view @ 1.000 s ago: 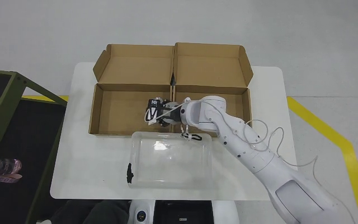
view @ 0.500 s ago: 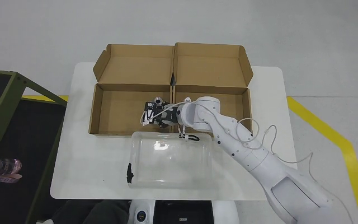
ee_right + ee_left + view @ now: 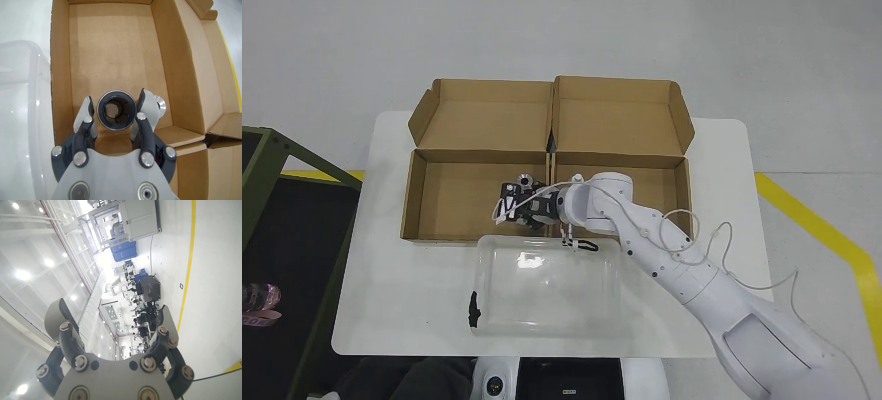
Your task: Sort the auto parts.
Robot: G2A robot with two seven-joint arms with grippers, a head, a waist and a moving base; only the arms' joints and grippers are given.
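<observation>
My right gripper (image 3: 115, 106) hangs above the left cardboard box (image 3: 113, 47), near the wall shared with the right box. Its fingers are open and stand on either side of a black hollow cylindrical part (image 3: 116, 112), with a thin gap showing on each side. A small shiny metal disc (image 3: 160, 104) lies just outside one finger. In the top view the same gripper (image 3: 510, 203) is over the right end of the left box (image 3: 442, 200). My left gripper (image 3: 111, 308) is open, holds nothing and points out into the room.
A clear plastic bin (image 3: 482, 290) sits in front of the boxes, close under the right arm. The right cardboard box (image 3: 667, 185) adjoins the left one, both with lids folded back. The white table (image 3: 392, 280) has free room at its left side.
The right gripper has shifted slightly to the left above the left box over the last second, then stayed nearly still.
</observation>
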